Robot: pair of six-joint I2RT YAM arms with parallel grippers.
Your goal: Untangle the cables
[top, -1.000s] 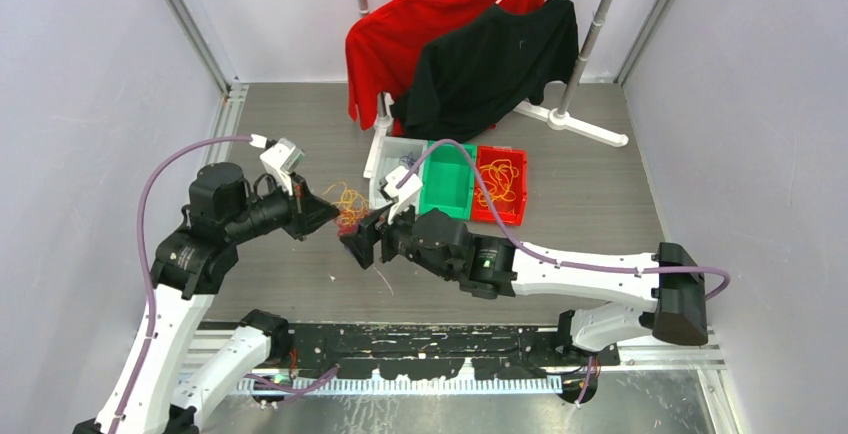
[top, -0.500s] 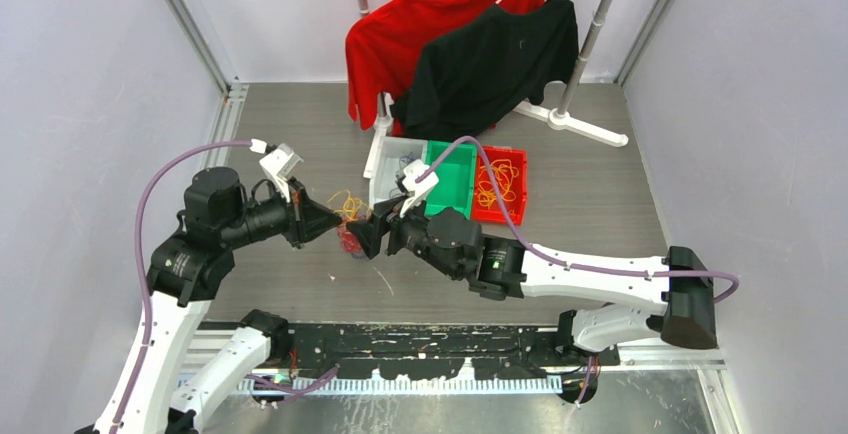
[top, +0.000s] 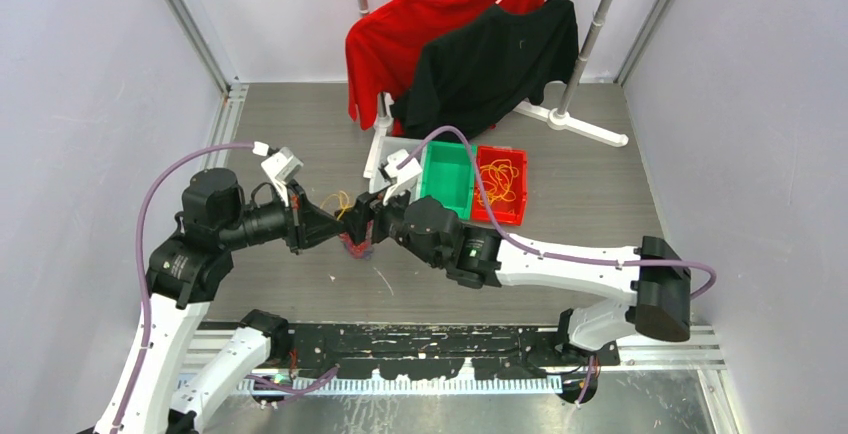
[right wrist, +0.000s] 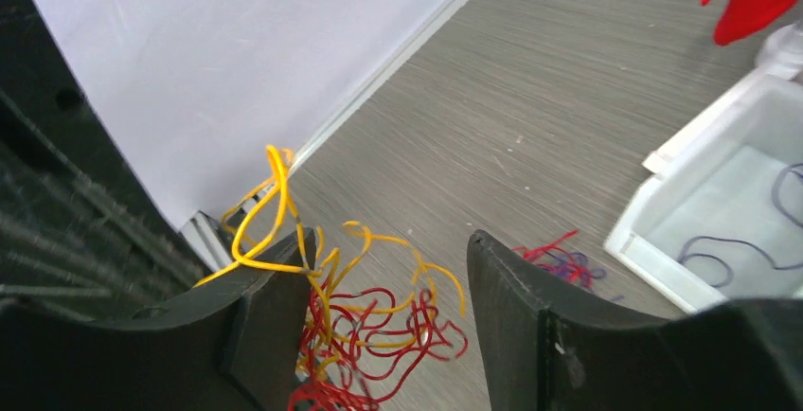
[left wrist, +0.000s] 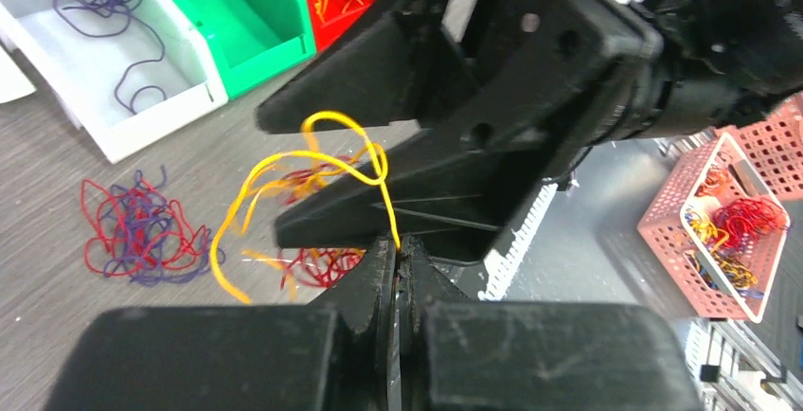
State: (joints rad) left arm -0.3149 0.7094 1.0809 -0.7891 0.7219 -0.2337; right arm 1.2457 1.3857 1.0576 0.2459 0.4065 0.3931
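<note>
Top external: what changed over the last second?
The right gripper moved away from the arm bases and closed in on the left gripper, which edged toward the arm bases. The right gripper's open fingers now straddle the yellow cables that the left gripper holds pinched. Nothing visibly grabbed or released. The bins and hanging shirts stayed put.

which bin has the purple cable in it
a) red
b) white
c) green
b, the left wrist view shows the purple cable lying loose on the floor of the white bin.
</note>
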